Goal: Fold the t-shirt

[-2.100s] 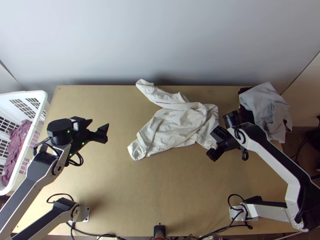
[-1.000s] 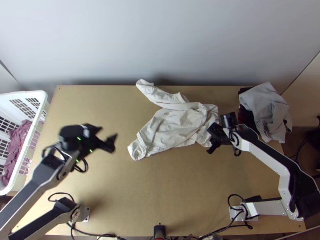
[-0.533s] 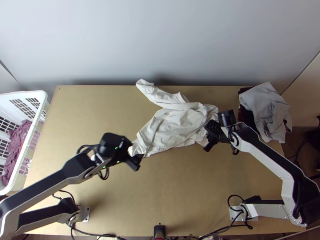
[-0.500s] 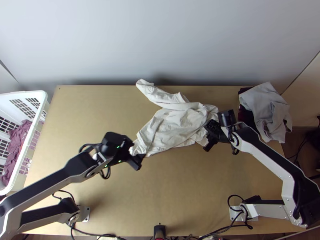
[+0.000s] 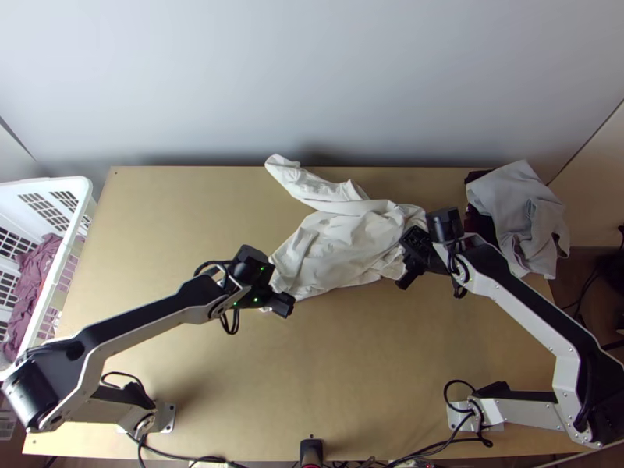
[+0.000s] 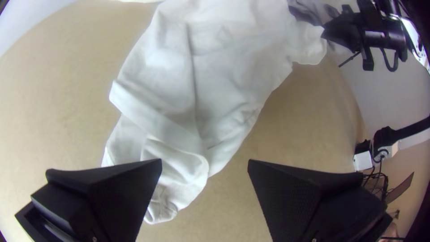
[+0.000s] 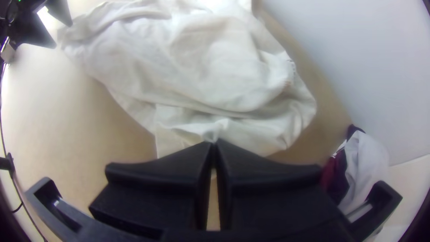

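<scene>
Soft, matte and white, the shirt [image 5: 335, 242] lies bunched and creased mid-frame in the top view, its long body slanting from lower left to upper right, a narrow rumpled strip pointing upper left. The left gripper [image 5: 285, 304] gapes wide at its lower-left end; the right gripper [image 5: 405, 278] pinches its right part.

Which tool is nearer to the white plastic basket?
Left. The left tool is over the end of the white cloth t-shirt toward the basket; the right tool grips its other side, farther away.
</scene>
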Robot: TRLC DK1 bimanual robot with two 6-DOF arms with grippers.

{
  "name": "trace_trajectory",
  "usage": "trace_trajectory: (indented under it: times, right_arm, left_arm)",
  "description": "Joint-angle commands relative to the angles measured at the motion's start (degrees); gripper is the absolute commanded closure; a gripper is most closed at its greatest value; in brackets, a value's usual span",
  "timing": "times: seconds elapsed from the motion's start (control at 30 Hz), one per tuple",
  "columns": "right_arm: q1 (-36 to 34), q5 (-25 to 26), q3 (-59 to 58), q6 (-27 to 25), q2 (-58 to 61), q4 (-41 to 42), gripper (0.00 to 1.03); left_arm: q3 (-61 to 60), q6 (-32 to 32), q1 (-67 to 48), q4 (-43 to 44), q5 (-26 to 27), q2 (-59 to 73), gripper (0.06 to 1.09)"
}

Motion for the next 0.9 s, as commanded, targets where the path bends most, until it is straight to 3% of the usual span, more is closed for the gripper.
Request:
trace_trajectory:
  times: [0.0,0.07,0.1,0.13,0.2,0.23,0.53,0.67,0.87]
  right_arm:
    - [0.0,0.4,1.6,0.1,0.3,-0.1,1.00]
    - [0.0,0.7,2.1,0.1,0.5,-0.1,1.00]
    - [0.0,0.8,2.2,0.2,0.6,-0.1,1.00]
    - [-0.1,1.1,2.4,0.2,0.9,-0.1,1.00]
    - [-0.2,1.5,2.2,0.1,0.9,-0.1,1.00]
    - [-0.3,1.6,2.0,0.1,0.9,-0.1,1.00]
    - [-2.2,1.7,8.8,1.6,-1.6,-2.1,1.00]
    - [-3.0,0.1,22.1,5.5,-2.0,-11.2,1.00]
    - [-3.0,-1.8,36.6,7.9,-2.2,-17.2,1.00]
  left_arm:
    - [1.8,-3.0,1.7,1.5,0.7,5.3,0.15]
    - [2.6,-4.1,2.0,1.5,2.5,5.4,0.17]
    - [2.7,-4.9,2.2,1.6,4.3,5.2,0.25]
    - [2.7,-6.0,2.4,2.3,6.0,5.0,0.40]
    - [2.5,-7.8,2.7,4.1,9.2,5.0,0.90]
    - [2.5,-8.5,2.7,4.5,10.1,5.4,1.06]
    - [-0.6,-7.9,6.7,4.7,14.4,-1.8,1.05]
    - [-0.8,-7.2,10.7,0.6,15.5,-10.6,1.05]
    - [1.8,-7.3,16.0,-8.0,24.7,-24.7,1.05]
